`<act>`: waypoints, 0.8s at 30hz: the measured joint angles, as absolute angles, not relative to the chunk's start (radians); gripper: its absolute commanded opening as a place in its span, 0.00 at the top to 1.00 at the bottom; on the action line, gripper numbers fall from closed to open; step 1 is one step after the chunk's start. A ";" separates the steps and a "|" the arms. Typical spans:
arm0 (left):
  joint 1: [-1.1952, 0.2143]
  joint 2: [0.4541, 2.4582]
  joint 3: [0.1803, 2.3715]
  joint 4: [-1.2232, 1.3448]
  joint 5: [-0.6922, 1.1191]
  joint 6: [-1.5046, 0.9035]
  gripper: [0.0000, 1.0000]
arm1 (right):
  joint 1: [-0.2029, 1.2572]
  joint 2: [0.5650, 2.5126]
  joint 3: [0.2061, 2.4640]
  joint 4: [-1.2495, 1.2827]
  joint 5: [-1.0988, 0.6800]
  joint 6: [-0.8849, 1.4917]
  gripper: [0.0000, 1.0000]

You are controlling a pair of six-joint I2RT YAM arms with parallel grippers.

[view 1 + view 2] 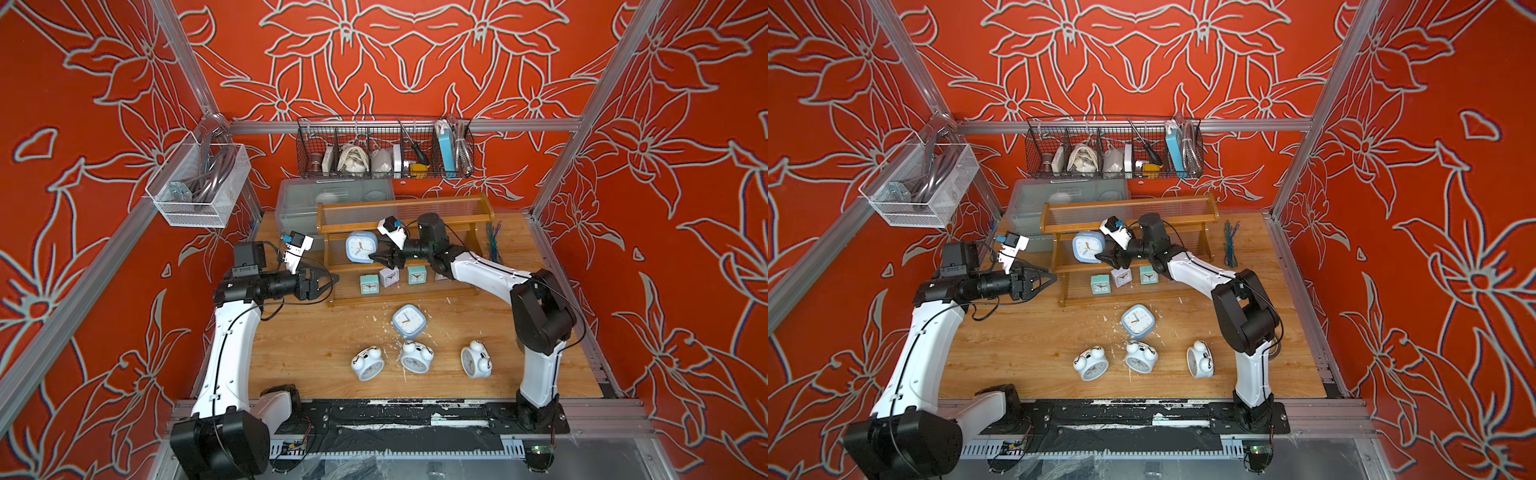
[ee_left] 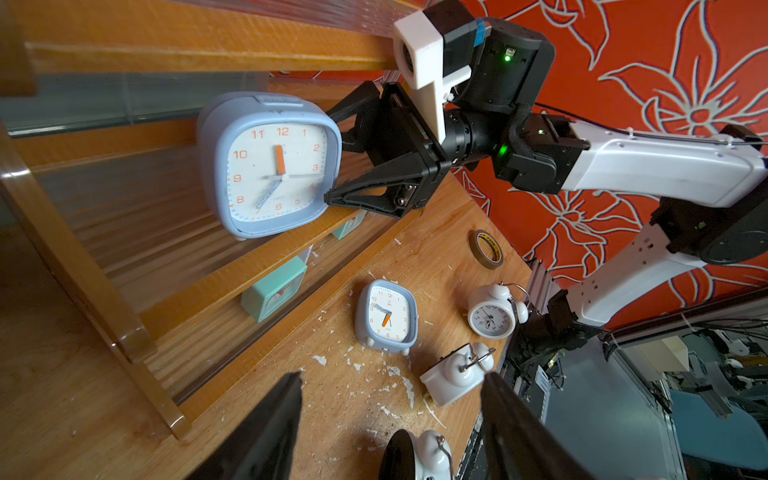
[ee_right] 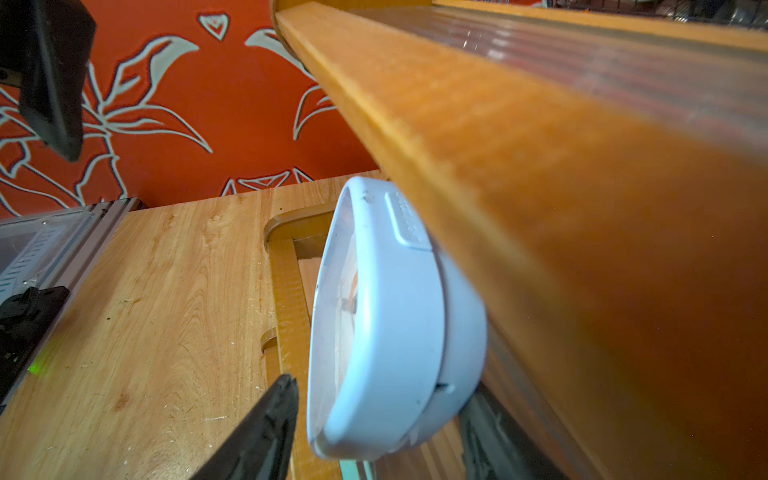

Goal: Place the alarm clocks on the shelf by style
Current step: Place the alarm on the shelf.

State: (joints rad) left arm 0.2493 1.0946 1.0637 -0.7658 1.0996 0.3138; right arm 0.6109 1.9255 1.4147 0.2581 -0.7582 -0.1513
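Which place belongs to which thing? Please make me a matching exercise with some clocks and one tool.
Things:
1. two small teal plastic cube clocks
2. three white round twin-bell clocks
3. black-handled screwdriver

Places:
A. black wire basket
B. lowest tier of the orange-brown wooden shelf
C. light wooden table

Pairs: 1-B; 2-C; 3-A.

Shelf rail [image 3: 498, 187] — just above blue clock [image 3: 395, 311]
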 measured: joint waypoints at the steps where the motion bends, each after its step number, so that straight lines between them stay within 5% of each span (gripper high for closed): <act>1: 0.250 1.095 1.064 -0.766 1.100 0.314 0.31 | 0.610 1.925 1.414 0.258 -0.758 -0.153 0.41; 24: 0.267 1.093 1.063 -0.766 1.111 0.315 0.31 | 0.609 1.925 1.445 0.191 -0.716 -0.197 0.51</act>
State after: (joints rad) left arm 0.2668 1.0927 1.0634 -0.7662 1.1107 0.3145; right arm 0.6086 1.9247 1.4448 0.1905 -0.7162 -0.1974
